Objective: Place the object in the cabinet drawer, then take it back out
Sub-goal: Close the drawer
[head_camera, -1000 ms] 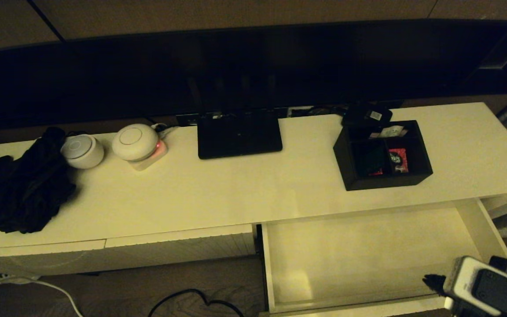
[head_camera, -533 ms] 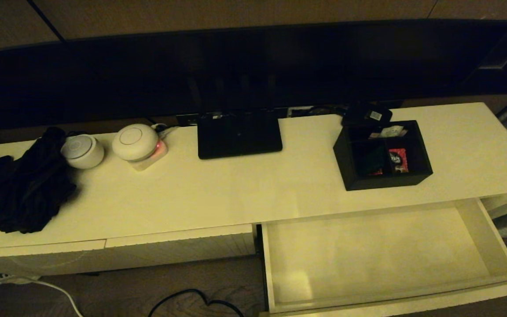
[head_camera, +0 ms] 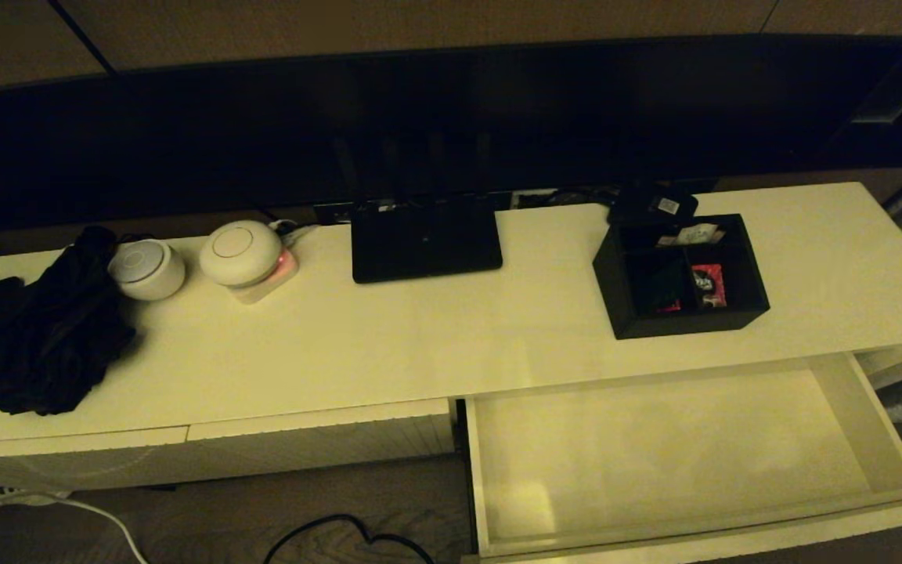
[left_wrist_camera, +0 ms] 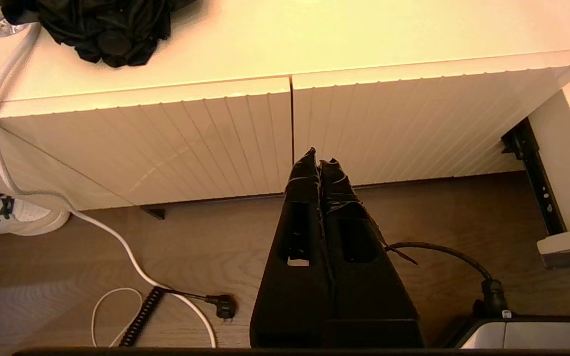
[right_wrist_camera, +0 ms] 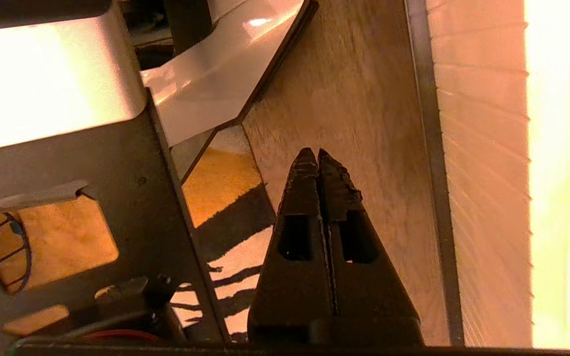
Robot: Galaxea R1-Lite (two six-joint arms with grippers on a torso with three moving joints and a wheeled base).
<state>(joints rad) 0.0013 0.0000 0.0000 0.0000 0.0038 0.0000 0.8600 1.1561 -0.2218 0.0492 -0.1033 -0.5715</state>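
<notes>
Gone from the head view since a second ago is the right arm; the drawer stands open with nothing in it.
Left gripper [left_wrist_camera: 318,162] hangs low before the closed ribbed drawer fronts [left_wrist_camera: 176,143], fingers pressed together. On the table [head_camera: 420,337] sit a black cloth [head_camera: 44,337], a router [head_camera: 424,239], then the organiser box [head_camera: 680,274], just behind the open drawer [head_camera: 678,454]. Right gripper [right_wrist_camera: 317,157] is pressed together over the floor.

The organiser box [head_camera: 681,276] sits on the cabinet top [head_camera: 420,337], behind the open drawer [head_camera: 678,462].

Head overhead – wrists low, floorward
</notes>
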